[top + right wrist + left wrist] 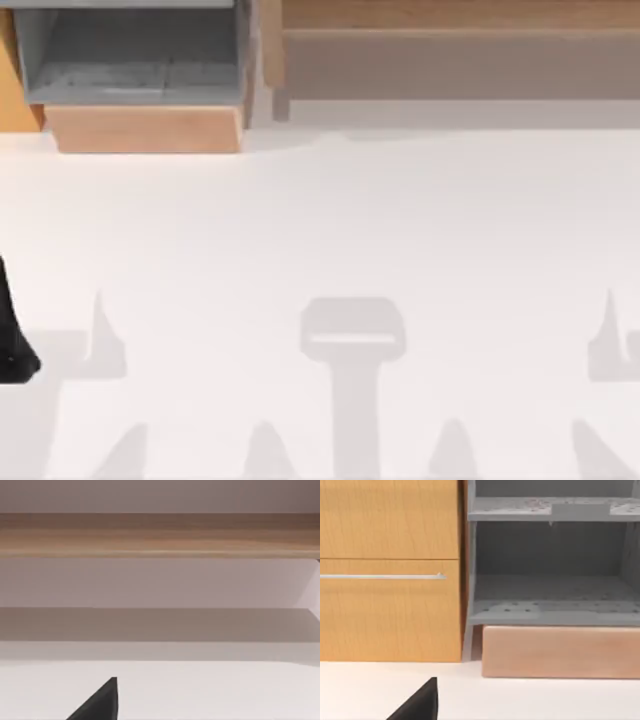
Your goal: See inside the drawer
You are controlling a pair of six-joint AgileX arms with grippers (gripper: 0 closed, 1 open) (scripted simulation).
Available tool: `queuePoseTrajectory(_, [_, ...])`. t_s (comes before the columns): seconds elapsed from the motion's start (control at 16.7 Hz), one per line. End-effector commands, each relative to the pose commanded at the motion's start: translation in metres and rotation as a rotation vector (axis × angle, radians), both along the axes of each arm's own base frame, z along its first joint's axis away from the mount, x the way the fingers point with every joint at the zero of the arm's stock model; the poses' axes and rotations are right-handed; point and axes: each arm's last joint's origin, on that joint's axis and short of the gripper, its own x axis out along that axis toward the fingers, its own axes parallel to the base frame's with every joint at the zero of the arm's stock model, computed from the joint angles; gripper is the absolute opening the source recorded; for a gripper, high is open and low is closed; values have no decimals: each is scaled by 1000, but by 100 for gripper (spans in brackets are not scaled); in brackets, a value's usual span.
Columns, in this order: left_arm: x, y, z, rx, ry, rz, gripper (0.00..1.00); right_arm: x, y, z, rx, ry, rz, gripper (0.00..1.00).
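The drawer [12, 85] shows as a sliver of orange-brown wood at the table's far back left. In the left wrist view its orange-brown front [390, 615] faces me, with a thin silver handle [382, 576] across it. Its inside is hidden. A dark part of my left arm [12, 345] sits at the left edge of the table, well in front of the drawer. A black wedge of my left gripper [420, 705] hangs over the white table short of the cabinet. A black wedge of my right gripper [100, 705] hangs over bare table.
Right of the orange wood, an open-fronted grey shelf unit stands on a paler tan base. A long wooden shelf unit [460, 15] [160, 532] runs along the back right.
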Motion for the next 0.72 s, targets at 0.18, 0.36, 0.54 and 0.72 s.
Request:
queuePoseTrajectory(0.18, [0,0,4,0,-7,2,100,0,0,0,0,0,0,100])
queuePoseTrajectory(0.36, [3,-4,26,-2,-37,8,100,0,0,0,0,0,0,100])
queuePoseTrajectory(0.54, [16,-11,52,-7,-38,9,100,0,0,0,0,0,0,100])
queuePoseTrajectory(0.72, [39,-23,75,-7,-16,6,100,0,0,0,0,0,0,100])
